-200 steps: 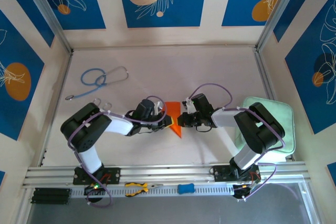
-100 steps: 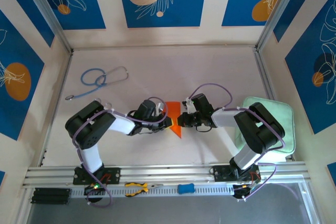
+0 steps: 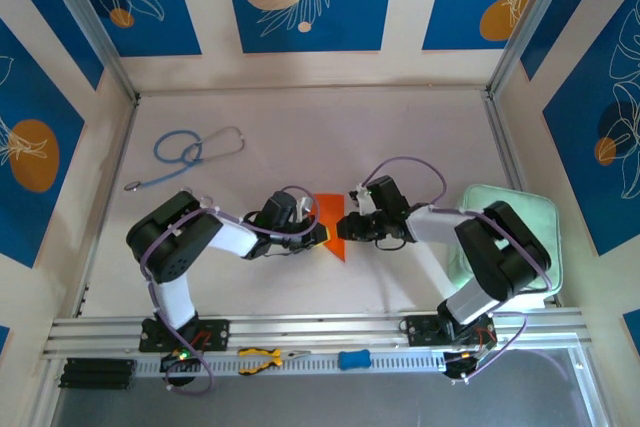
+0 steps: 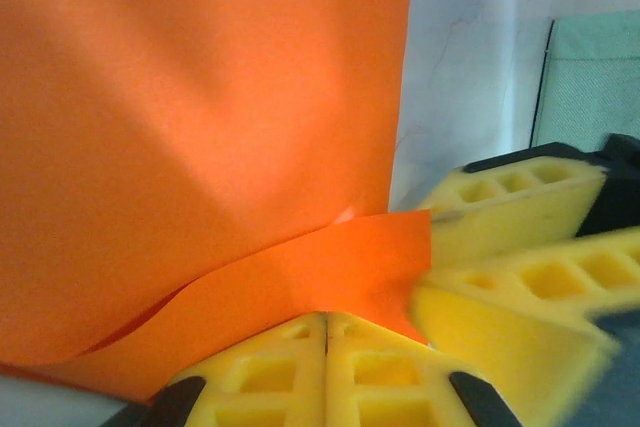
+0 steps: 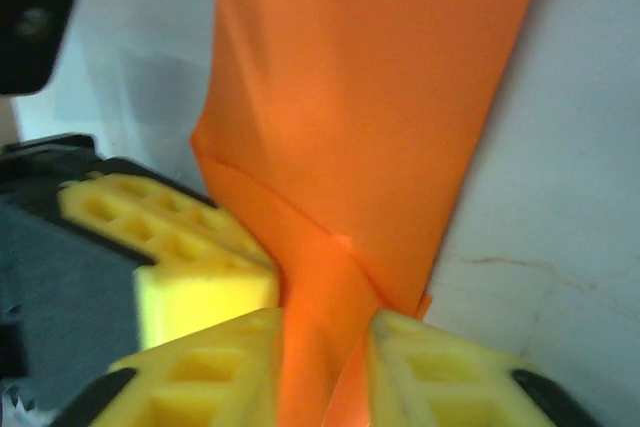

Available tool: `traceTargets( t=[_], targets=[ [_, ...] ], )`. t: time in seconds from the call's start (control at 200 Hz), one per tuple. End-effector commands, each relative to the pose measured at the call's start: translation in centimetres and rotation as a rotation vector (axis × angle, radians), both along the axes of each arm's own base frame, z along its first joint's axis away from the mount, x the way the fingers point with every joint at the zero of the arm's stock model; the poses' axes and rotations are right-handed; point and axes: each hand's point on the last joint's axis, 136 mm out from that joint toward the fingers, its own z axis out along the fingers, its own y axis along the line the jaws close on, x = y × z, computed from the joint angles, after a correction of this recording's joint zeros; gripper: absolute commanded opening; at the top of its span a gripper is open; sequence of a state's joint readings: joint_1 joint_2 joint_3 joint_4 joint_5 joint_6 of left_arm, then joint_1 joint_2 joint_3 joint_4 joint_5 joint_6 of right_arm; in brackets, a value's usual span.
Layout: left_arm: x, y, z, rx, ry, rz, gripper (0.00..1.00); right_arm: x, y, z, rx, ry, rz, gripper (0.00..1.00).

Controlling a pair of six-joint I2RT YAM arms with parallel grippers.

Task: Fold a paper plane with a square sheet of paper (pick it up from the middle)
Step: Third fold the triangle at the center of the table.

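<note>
Pale bench (image 3: pixel 400 137), blue patterned walls around it. We are seeing the square sheet of paper (image 3: pixel 330 209) lying part-folded directly ahead of the left pincer (image 4: pixel 325 332), which is sitting pressed together, tips touching a curled flap. Opposite, the right pincer (image 5: pixel 325 347) is standing slightly spread, a folded ridge of the sheet running through its gap.

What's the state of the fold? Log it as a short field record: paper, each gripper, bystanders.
paper: bright orange paper sheet, partly folded, between the two grippers
left gripper: shut on a curled flap of the sheet
right gripper: jaws parted, a fold of the sheet between them
stage: later folds, pointed nose already formed
bystanders: blue-tubed stethoscope far left; pale green pad at right
</note>
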State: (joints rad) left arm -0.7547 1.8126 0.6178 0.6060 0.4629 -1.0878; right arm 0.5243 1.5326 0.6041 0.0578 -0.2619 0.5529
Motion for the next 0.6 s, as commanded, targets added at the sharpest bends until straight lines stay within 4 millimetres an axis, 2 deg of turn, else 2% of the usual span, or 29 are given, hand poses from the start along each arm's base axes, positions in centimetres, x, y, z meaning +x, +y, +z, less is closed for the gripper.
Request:
traceTargets(
  t=[0.0, 0.145, 0.33, 0.465, 0.595],
  targets=[
    [-0.9, 1.7, -2.8, 0.110, 0.043, -0.001, 0.00, 0.0, 0.0, 2.9, 0.037, -0.004, 0.000, 0.35],
    [-0.7, 1.6, -2.6, 0.107, 0.039, 0.000, 0.00, -2.0, 0.9, 4.1, 0.105, 0.039, 0.039, 0.35],
    [-0.7, 1.5, -2.5, 0.103, 0.038, -0.002, 0.00, -4.8, 2.6, 3.2, 0.117, 0.105, 0.089, 0.11],
    [-0.7, 1.4, -2.5, 0.101, 0.037, -0.001, 0.00, -5.4, 3.3, 2.3, 0.086, 0.129, 0.106, 0.05],
    [-0.7, 1.4, -2.5, 0.101, 0.037, -0.003, 0.00, -5.7, 4.1, 1.8, 0.060, 0.138, 0.133, 0.04]
  ],
)
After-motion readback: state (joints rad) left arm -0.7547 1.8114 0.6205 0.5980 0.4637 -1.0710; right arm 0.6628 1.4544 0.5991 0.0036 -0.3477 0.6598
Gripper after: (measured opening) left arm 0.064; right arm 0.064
